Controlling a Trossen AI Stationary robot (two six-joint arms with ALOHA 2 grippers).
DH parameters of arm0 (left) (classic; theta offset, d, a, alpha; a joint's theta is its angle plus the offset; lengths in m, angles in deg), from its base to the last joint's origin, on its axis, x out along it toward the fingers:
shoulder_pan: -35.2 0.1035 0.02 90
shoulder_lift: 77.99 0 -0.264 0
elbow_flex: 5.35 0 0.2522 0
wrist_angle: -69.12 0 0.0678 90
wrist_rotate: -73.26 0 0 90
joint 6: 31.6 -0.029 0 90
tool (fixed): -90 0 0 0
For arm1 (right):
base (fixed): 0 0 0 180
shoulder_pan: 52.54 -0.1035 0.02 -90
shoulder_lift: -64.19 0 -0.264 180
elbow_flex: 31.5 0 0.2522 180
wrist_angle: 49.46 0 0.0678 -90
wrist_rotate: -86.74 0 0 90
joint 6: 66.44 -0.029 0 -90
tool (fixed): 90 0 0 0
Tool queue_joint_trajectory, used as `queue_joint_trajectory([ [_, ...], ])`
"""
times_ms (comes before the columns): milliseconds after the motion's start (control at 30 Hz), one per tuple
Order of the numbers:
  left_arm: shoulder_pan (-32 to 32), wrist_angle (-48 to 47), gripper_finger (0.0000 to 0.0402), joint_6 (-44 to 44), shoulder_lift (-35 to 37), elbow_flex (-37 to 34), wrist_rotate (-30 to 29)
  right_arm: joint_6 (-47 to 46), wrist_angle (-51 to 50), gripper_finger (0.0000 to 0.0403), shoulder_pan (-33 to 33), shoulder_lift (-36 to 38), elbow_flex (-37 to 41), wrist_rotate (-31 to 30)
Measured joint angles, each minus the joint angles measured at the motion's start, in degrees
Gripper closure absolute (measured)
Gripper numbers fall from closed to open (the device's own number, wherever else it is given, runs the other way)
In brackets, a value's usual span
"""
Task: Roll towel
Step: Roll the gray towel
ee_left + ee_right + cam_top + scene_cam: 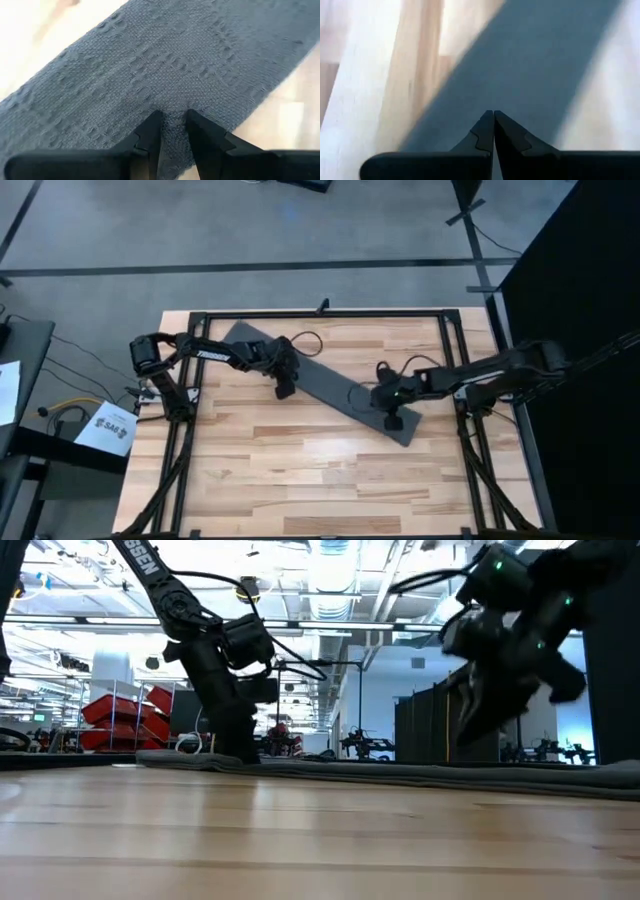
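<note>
Grey towel (325, 385) lies flat as a diagonal strip, 10 to 4 o'clock across the surface (300, 470); left gripper (173, 125) pinches a fold, right gripper (493, 122) closed, empty above (rolling unstarted); next needs an end.

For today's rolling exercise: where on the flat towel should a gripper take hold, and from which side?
Probably at a short end. The towel lies flat as a long diagonal strip, so rolling starts at an end edge. Come from above and pinch a small fold, as the left gripper does now; the right gripper, shut, is over the other end.
</note>
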Motion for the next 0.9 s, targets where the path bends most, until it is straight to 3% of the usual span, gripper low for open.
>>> queue_joint_trajectory([
  [133,-1.47,1.14,0.032,0.72,1.05,-0.2,0.48,1.18,2.58,0.0403,2.1,5.07,0.94,0.47],
  [400,-1.85,-2.17,0.032,6.34,11.41,0.0,-13.84,2.01,15.88,0.0403,5.26,1.77,6.78,2.75],
  [567,0.1,-10.08,0.032,9.24,16.34,0.1,-26.19,4.02,36.02,0.0403,7.67,-9.5,7.97,9.37],
  [700,1.57,-17.56,0.032,13.66,16.38,-0.1,-26.74,6.17,49.34,0.0403,8.93,-22.24,3.61,13.17],
  [900,3.17,-16.18,0.032,15.78,16.09,-7.16,-26.42,7.78,50.91,0.0403,9.27,-34.83,-6.29,14.99],
])
